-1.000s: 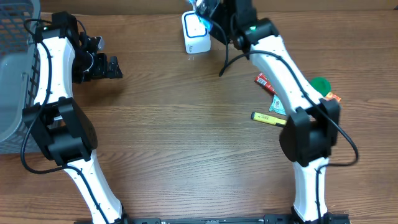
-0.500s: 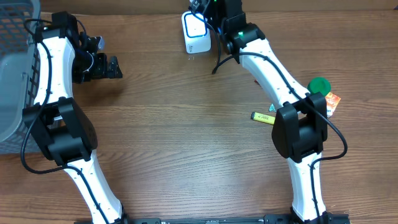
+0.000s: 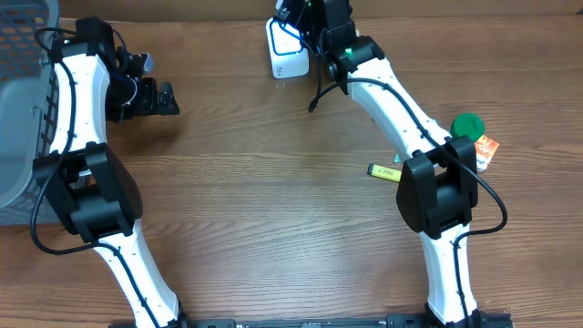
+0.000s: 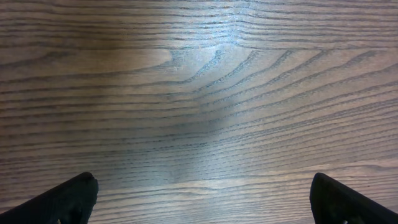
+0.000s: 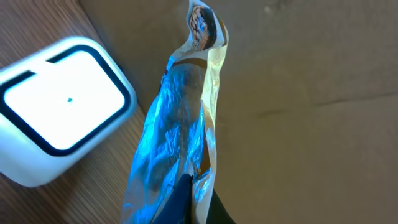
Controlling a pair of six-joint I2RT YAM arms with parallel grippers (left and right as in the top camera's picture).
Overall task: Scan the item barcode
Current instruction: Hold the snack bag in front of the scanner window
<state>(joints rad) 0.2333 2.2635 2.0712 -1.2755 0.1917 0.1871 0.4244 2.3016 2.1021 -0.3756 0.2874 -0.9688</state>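
The right end effector (image 5: pixel 194 198) is closed on the lower end of a shiny foil packet (image 5: pixel 180 118) and holds it upright just beside the white scanner (image 5: pixel 59 112), at the far edge of the bench (image 3: pixel 273 200). The left end effector (image 4: pixel 205 199) is wide open and holds nothing.

- The basket (image 3: pixel 16 100) runs off the overhead edge at 9 o'clock.
- The orange packet (image 3: pixel 488 146), at 3 o'clock, is half hidden behind the right arm (image 3: pixel 437 182).
- The foil packet (image 5: pixel 180 124) is cut off at 6 o'clock in the right wrist view.
- The left gripper (image 4: pixel 202 200) shows only dark corners at 5 and 7 o'clock.
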